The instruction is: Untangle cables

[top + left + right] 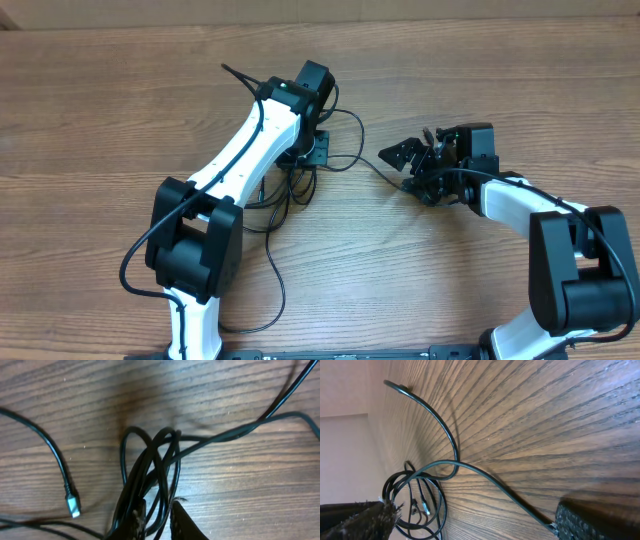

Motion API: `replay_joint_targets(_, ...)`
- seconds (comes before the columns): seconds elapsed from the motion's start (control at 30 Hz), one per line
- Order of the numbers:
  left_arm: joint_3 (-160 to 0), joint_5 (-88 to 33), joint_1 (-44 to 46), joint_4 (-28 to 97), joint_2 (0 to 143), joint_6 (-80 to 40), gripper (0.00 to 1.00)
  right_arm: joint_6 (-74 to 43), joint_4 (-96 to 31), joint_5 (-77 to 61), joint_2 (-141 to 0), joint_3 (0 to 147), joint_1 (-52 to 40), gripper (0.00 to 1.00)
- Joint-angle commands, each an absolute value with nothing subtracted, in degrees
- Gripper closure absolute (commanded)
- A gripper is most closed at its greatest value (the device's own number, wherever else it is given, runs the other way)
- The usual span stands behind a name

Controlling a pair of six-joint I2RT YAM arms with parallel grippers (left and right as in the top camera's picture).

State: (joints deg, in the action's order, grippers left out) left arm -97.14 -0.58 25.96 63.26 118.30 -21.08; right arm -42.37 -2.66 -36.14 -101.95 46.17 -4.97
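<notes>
The cables (272, 203) are thin black cords bunched in a tangle on the wooden table, under the tip of my left arm. My left gripper (310, 155) is down on that bunch. In the left wrist view the left gripper (157, 522) has its fingers close together, with three looped strands (150, 470) pinched between them. A silver-tipped plug (73, 505) lies loose to the left. One strand (372, 165) runs from the tangle to my right gripper (408, 170). The right gripper (475, 525) stands wide open, and that strand (485, 477) ends against its right finger (595, 522).
A long cable (278, 280) trails from the tangle toward the table's front edge, beside the left arm's base (195, 250). Another loop (350, 125) arcs behind the left gripper. The right arm's base (482, 356) stands at the front right.
</notes>
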Motion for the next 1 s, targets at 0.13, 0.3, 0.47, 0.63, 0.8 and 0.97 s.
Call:
replay_joint_targets(0.13,-92.6,0.5,26.9,59.5,116.9,-21.9,0.8,-42.0,-3.3,-32.3,-102.6,45.7,-4.8,0.0)
replay_joint_targets(0.3,-90.8,0.6,26.9,56.5,116.9,-21.9,0.79,-42.0,-3.3,-32.3,-102.6,45.7,-4.8,0.0)
replay_joint_targets(0.47,-91.7,0.6,26.9,56.1,116.9,-21.2,0.96,-42.0,-3.3,-32.4,-102.6,45.7,-4.8,0.0)
replay_joint_targets(0.63,-96.3,0.6,26.9,59.0,116.0,-19.2,0.96,-42.0,-3.3,-33.6,-102.6,45.7,-4.8,0.0)
replay_joint_targets(0.8,-101.8,0.6,26.9,62.3,113.0,-17.8,0.96,-42.0,-3.4,-34.0,-102.6,45.7,-4.8,0.0)
replay_joint_targets(0.97,-103.3,0.6,26.9,62.7,107.8,-17.7,0.96,-42.0,-3.3,-34.1,-102.6,45.7,-4.8,0.0)
